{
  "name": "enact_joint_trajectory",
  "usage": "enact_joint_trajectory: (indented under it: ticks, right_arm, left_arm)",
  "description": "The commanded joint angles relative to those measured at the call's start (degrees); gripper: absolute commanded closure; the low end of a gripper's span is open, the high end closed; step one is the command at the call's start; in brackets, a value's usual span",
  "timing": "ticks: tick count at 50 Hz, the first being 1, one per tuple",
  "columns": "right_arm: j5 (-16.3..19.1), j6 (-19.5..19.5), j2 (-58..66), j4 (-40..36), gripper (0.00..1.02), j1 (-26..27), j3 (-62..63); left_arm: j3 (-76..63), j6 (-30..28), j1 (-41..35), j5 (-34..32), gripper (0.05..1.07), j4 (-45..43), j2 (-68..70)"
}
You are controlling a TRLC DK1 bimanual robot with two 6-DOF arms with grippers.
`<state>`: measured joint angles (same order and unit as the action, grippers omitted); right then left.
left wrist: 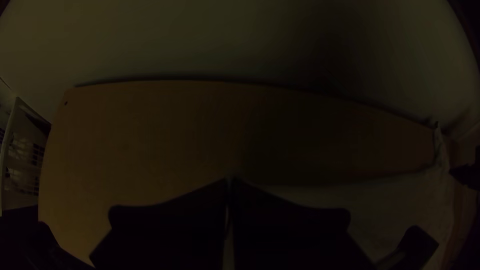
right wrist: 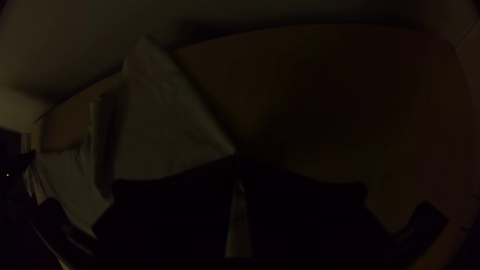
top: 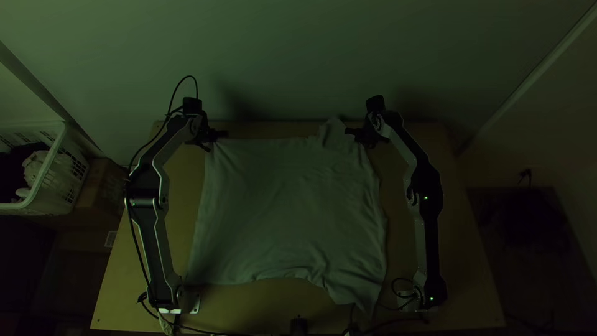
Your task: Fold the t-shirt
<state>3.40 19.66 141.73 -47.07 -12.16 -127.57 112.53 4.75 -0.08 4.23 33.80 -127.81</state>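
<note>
The pale t-shirt (top: 289, 205) lies mostly spread between the arms, with wrinkles, a curved lower edge and a pointed part at lower right. At its far left corner my left gripper (top: 216, 135) is shut on the cloth; in the left wrist view the fingers of this gripper (left wrist: 230, 182) meet beside the shirt (left wrist: 395, 200). My right gripper (top: 356, 132) is shut on the far right part of the shirt. In the right wrist view, cloth (right wrist: 155, 110) runs into the tip of the gripper (right wrist: 237, 156), and a loose flap with a fold stands out beside it.
Bare wood of the table (top: 460, 267) shows around the shirt. A wall (top: 286, 56) rises behind the far edge. Left of the table stands a white basket (top: 59, 162) holding cloth, with a cardboard box (top: 99, 186) beside it. Cables (top: 398, 305) lie along the near edge.
</note>
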Motion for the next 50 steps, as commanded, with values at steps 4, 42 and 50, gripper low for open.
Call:
enact_joint_trajectory:
  ticks: [4, 42, 50]
  right_arm:
    - [-1.4, -0.4, -0.5, -2.8, 1.00, 1.3, 0.0]
    - [-3.3, -0.8, -8.3, -4.7, 1.00, 2.8, 0.7]
    - [-3.3, -0.9, -9.9, -7.0, 1.00, 2.2, 1.1]
  left_arm:
    - [0.7, 1.0, 2.4, 0.2, 1.05, 0.7, 3.1]
    - [-5.1, 0.9, 2.7, -2.6, 1.05, 0.9, 9.9]
    - [-7.8, 1.0, 2.5, -2.6, 1.05, 0.9, 11.4]
